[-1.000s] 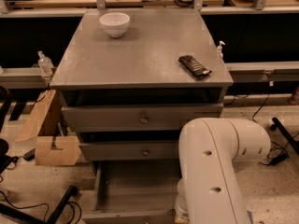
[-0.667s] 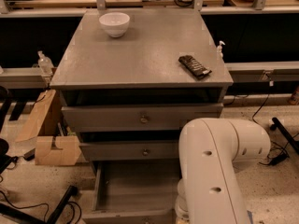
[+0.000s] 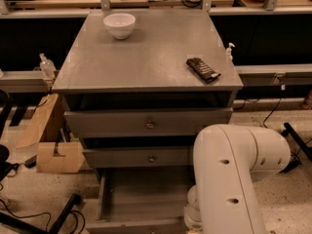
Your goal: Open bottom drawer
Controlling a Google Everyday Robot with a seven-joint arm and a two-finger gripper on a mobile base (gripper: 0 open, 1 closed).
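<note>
The bottom drawer [image 3: 141,196] stands open; the gripper partly hides under the arm [image 3: 229,179] near right, state untellable.

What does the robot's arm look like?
The arm is creamy white, fat and rounded like a bent pipe, with small dark holes on its side. No cables or markings show. The tool is partly in view, just left of the arm near the picture's bottom edge.

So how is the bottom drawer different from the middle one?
The bottom drawer is pulled out, so you see down into its tray; the middle drawer is pushed in, showing only its front. The middle drawer's knob shows plainly; the bottom drawer's front is cut off by the picture's edge. Both are grey. The gripper is partly in sight, just left of the white arm.
</note>
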